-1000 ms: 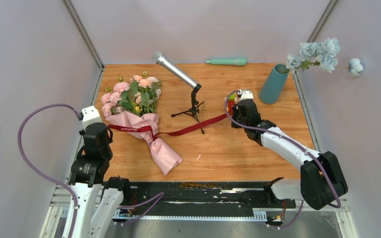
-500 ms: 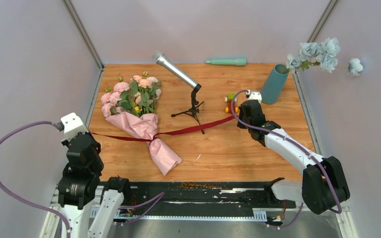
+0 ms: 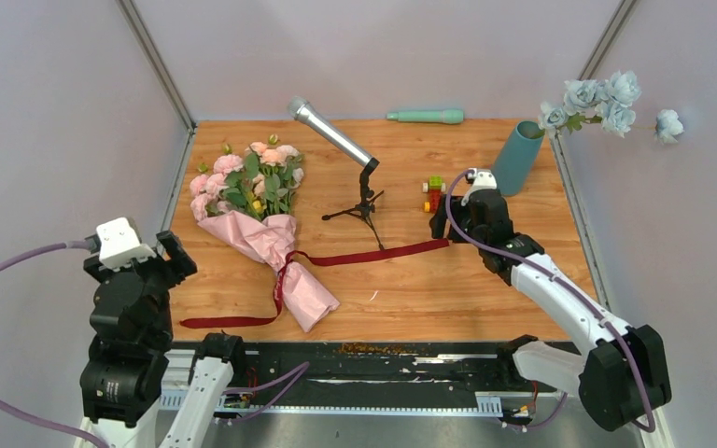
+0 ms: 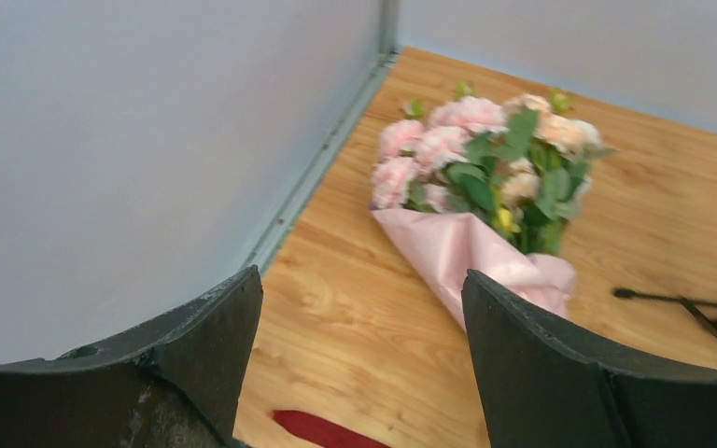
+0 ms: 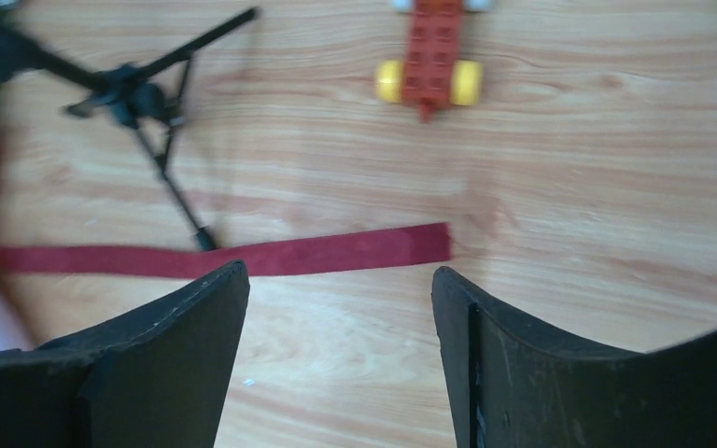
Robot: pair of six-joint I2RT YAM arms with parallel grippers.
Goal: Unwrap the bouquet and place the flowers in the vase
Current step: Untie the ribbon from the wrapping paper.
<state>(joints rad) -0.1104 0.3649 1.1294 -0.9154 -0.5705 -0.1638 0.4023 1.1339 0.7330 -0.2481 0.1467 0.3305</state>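
Observation:
The bouquet (image 3: 252, 191) lies at the left of the table, pink and cream roses with green leaves in a pink paper wrap (image 3: 289, 261); the left wrist view also shows the bouquet (image 4: 485, 168). A dark red ribbon (image 3: 373, 252) lies loose on the wood, one end near the front left edge, the other near my right gripper. My left gripper (image 3: 138, 263) stands open off the table's left front corner, holding nothing. My right gripper (image 3: 450, 224) is open just behind the ribbon's end (image 5: 336, 250). The teal vase (image 3: 515, 157) stands at the back right.
A microphone on a black tripod (image 3: 336, 135) stands mid-table, one leg over the ribbon. A mint-green rod (image 3: 427, 117) lies along the back edge. Small toy bricks (image 3: 432, 191) sit beside my right gripper. Pale blue flowers (image 3: 607, 101) hang at the right wall above the vase.
Both grippers pulled the ribbon ends apart, then opened and let go. The ribbon dropped onto the table. My left arm drew back toward the front left corner.

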